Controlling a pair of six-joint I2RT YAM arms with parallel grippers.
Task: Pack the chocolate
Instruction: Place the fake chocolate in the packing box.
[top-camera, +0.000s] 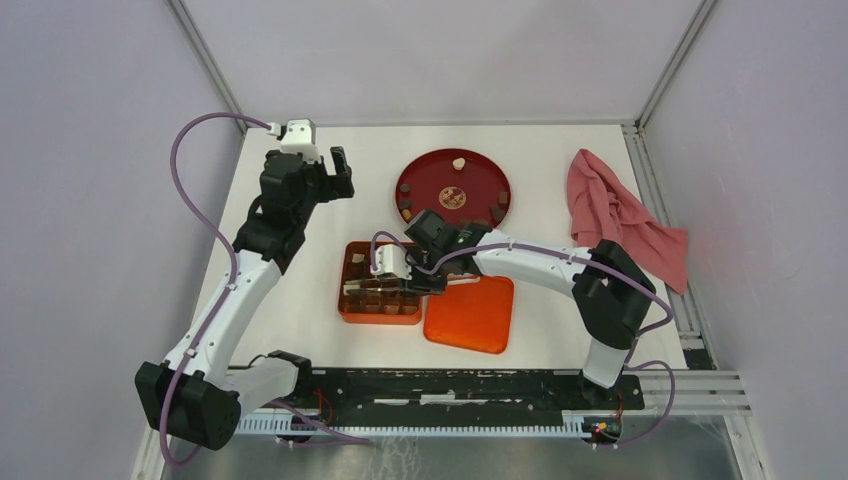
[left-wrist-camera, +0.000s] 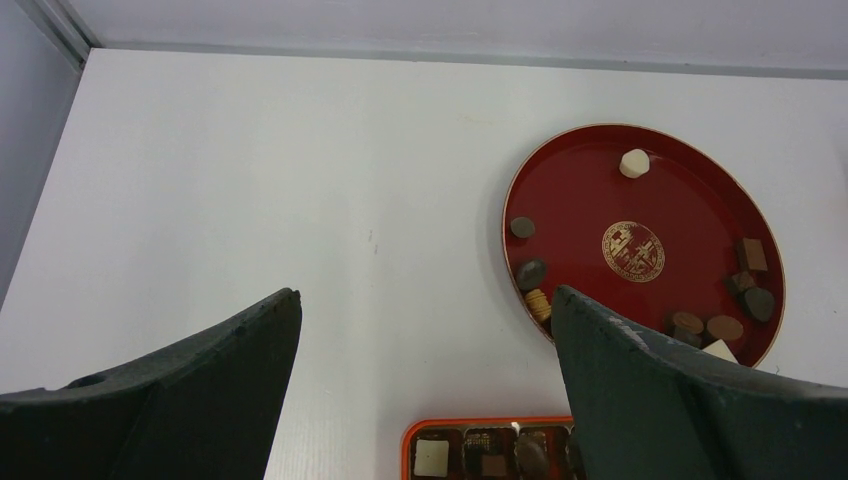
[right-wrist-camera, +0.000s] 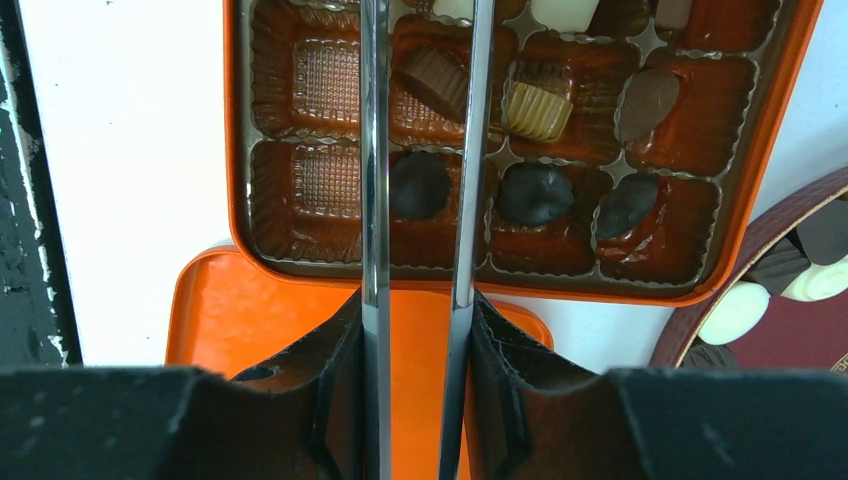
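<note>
Chocolate (right-wrist-camera: 420, 185), round with no clear long axis, sits between tongs (right-wrist-camera: 375, 150) pinched by right pincer (right-wrist-camera: 418, 320); left pincer (left-wrist-camera: 425, 295) gapes wide.

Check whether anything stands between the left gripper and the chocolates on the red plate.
Nothing visible does. The open left gripper hangs over the white table, and only that table lies between it and the chocolates on the red plate.

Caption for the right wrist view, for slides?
Right fingers hold metal tongs astride a round dark chocolate in the orange box.
</note>
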